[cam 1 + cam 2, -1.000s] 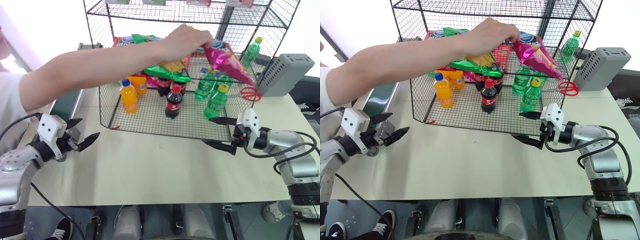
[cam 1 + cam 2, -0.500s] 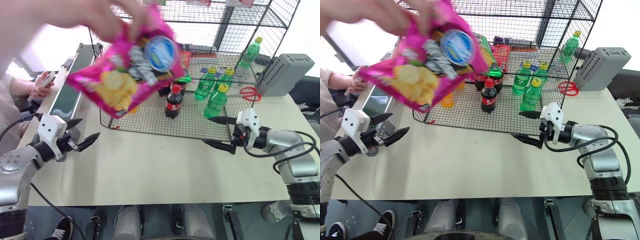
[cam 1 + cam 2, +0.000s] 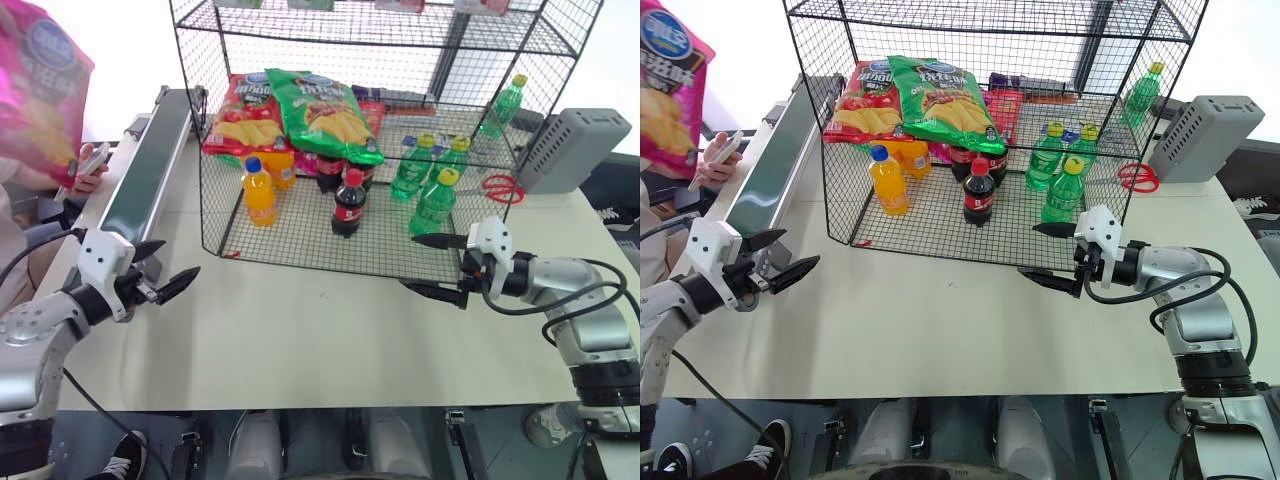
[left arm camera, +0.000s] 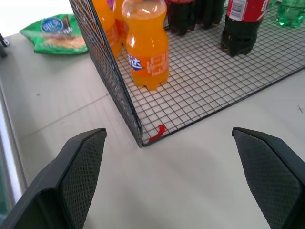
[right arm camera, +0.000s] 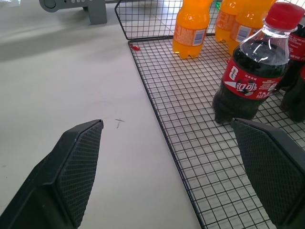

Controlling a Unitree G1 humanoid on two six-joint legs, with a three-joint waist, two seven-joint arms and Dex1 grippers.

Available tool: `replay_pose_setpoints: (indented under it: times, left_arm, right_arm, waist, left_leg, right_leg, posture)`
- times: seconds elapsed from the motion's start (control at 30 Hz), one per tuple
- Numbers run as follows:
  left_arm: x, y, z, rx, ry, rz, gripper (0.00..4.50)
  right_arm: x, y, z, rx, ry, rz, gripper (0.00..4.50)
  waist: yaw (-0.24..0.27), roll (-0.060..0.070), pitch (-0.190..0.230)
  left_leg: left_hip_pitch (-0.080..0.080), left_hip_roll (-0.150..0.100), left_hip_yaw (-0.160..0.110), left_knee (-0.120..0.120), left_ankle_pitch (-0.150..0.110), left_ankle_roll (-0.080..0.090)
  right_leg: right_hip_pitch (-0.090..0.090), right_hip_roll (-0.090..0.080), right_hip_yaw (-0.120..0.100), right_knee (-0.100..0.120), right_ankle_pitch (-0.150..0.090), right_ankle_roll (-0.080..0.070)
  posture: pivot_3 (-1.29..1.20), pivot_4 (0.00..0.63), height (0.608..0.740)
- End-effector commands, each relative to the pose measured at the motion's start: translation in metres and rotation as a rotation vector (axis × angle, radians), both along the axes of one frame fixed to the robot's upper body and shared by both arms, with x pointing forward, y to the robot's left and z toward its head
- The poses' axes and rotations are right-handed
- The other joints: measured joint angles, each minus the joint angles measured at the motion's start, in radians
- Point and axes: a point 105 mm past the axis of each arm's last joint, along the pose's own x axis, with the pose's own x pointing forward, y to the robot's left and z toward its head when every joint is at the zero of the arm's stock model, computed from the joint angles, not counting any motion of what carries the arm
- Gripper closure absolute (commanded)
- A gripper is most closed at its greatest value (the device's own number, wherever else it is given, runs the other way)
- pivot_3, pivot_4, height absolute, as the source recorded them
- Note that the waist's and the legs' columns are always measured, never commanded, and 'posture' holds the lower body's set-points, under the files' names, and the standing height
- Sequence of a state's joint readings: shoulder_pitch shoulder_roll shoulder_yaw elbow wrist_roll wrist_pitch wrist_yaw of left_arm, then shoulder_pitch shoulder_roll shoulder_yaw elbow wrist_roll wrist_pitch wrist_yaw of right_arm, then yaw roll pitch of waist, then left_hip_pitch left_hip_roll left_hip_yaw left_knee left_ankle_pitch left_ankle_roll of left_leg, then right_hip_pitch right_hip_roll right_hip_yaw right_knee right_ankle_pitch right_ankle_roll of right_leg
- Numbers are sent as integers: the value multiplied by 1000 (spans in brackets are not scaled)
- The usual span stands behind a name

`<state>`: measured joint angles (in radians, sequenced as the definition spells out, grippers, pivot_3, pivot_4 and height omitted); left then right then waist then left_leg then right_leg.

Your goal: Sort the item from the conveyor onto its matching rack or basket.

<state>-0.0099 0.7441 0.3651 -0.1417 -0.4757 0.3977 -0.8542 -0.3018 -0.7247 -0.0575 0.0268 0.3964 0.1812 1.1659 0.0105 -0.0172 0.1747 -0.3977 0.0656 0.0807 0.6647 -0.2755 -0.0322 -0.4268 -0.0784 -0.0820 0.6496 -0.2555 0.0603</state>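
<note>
A pale desk [image 3: 330, 340] is carrying the black wire rack [image 3: 385, 262], with the green conveyor [image 3: 145, 180] running along its left side.

The left pincer [image 3: 165, 268] is hovering over the desk near the conveyor's near end, its two black fingers spread wide apart and holding nothing. The right pincer [image 3: 432, 265] is hanging just in front of the rack's lower front edge, likewise spread and empty.

Outward from them, orange, cola and green bottles are standing on the rack's bottom mesh, and a red crisp bag [image 3: 240, 110] and a green crisp bag [image 3: 325, 110] are lying on the shelf above them.

The item [image 3: 668, 90] is sitting at the far left edge of the eye views, up in the air and well away from both pincers, not yet lying on the belt. It is a glossy magenta bag with yellow chips and a round blue logo, puffy and slick-looking.

Judging from this, a pinch on its smooth inflated skin could be slipping or crushing it, and a reach by the right arm could be snagging the rack wire or toppling the bottles.
</note>
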Motion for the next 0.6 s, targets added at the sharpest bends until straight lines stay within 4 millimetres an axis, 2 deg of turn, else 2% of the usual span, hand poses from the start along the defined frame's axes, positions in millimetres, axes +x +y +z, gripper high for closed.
replay_pose_setpoints:
  times: [0.03,0.27,0.6]
  left_arm:
    - [-3,-8,18,-25,-42,-76,0]
    - [0,-6,23,-14,-84,-53,0]
    - [-4,-9,24,-23,-77,-70,0]
  right_arm:
    - [-1,4,11,16,-40,20,26]
    - [1,6,13,14,-48,25,26]
    - [3,8,10,4,-44,33,26]
  waist:
    - [0,0,0]
    - [-1,0,0]
    - [0,0,0]
  left_leg:
    - [0,0,0,0,0,0]
    - [0,0,0,0,0,0]
    - [0,0,0,0,0,0]
  right_leg:
    - [0,0,0,0,0,0]
    - [0,0,0,0,0,0]
    - [0,0,0,0,0,0]
  posture:
    - [0,150,740]
    - [0,150,740]
    - [0,150,740]
